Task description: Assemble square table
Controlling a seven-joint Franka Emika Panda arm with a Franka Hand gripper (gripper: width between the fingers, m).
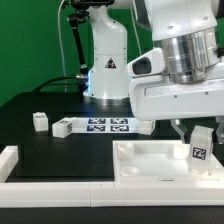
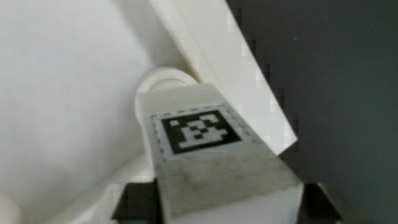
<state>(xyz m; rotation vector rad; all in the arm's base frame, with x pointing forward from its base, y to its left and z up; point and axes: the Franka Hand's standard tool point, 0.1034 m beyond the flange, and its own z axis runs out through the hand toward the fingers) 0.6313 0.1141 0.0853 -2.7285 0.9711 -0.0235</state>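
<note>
Exterior view's left: a small white tagged plastic block leg point(image 1: 40, 121) sits on the black table point(image 1: 20, 108) with room all round. Further right is the big white square rimmed plastic tabletop point(image 1: 140, 165), and the gripper point(image 1: 200, 130) is clamped on another tagged leg point(image 2: 199, 130) at its right rim.

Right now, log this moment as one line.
gripper: shut on leg | leg: over tabletop near rim | spare leg: loose on table

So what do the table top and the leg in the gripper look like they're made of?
Table top: probably rigid white plastic, matte, judging by its smooth moulded rim. Leg, held in the gripper: seemingly the same dull white plastic; its black-and-white tag looks like a printed sticker, though I can't be sure.
</note>
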